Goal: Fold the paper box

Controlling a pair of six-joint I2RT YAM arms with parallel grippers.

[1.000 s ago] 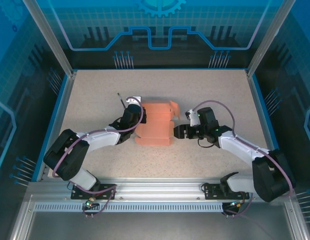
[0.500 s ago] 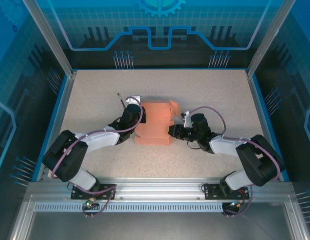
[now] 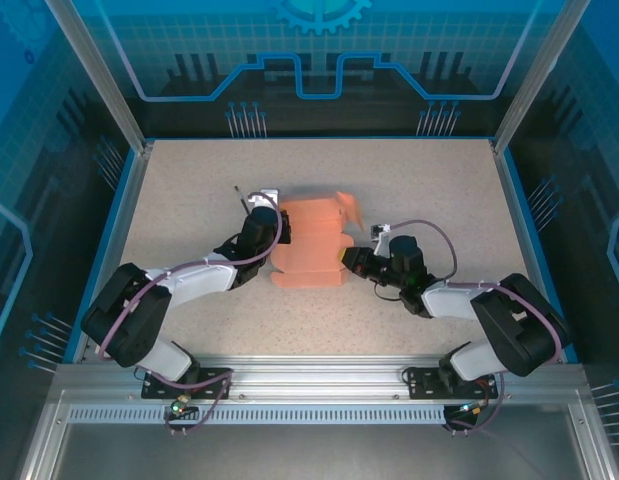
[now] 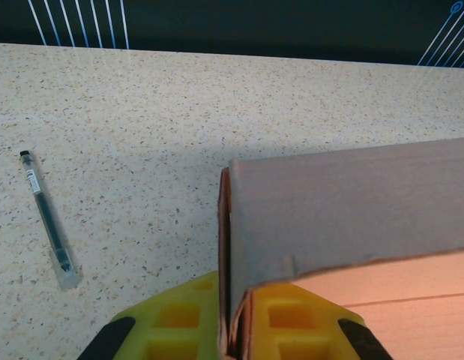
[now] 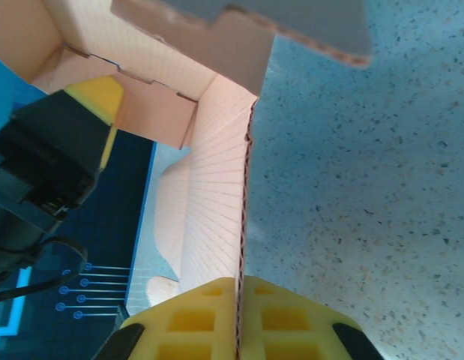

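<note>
The salmon-orange thin cardboard box (image 3: pixel 311 245) is dead matt, with faint parallel ribs on the orange face. The cut edge between the right fingers looks fluted and a bit fuzzy. Above the left fingers its other face is dull grey-brown paper. The yellow waffle-pocketed finger pads (image 5: pixel 190 321) look like soft matt rubber. The speckled beige stone-look tabletop (image 4: pixel 142 112) is matt and fine-grained. Left of the left fingers, the thin dark pen's clear plastic sleeve (image 4: pixel 50 225) looks slick.
</note>
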